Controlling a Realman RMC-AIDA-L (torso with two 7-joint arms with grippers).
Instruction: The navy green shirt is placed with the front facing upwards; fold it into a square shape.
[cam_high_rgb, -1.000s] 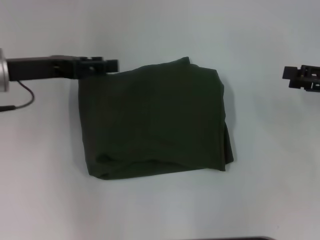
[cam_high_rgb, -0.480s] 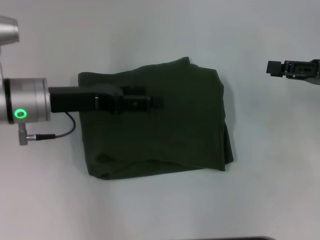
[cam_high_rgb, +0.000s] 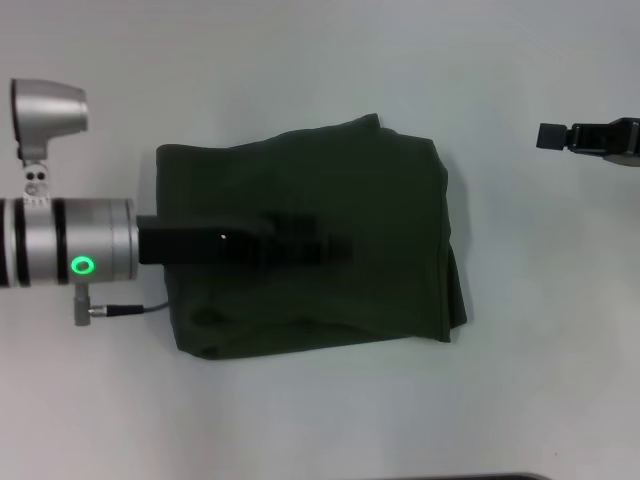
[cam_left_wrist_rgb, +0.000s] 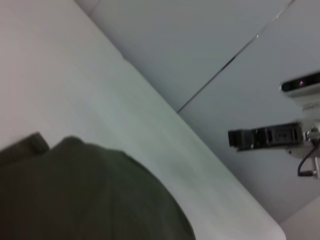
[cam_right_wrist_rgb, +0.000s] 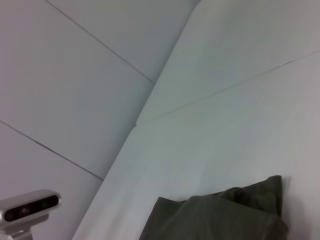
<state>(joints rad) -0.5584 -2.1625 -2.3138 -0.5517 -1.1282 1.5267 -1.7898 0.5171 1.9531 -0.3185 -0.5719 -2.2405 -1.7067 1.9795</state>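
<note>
A pale surface (cam_high_rgb: 300, 420) fills the head view, bare but for one garment lying near its middle. The shirt (cam_high_rgb: 380, 200) lies there folded into a rough rectangle, plain dark green side up, no lettering showing; its right edge is uneven, with lower layers peeking out at the near right corner. The same cloth shows in the left wrist view (cam_left_wrist_rgb: 75, 195) and in the right wrist view (cam_right_wrist_rgb: 215, 217) as a dark mound on the pale top.

The left arm (cam_high_rgb: 70, 255), silver with a green light glowing on its wrist, reaches in from the left edge, and its black left claw (cam_high_rgb: 335, 248) lies across the middle of the shirt; dark on dark, its fingers cannot be made out, so whether it is open or closed cannot be told.

The right claw (cam_high_rgb: 550, 136) hangs over bare surface at the far right, well apart from the shirt; it is nearly closed.
</note>
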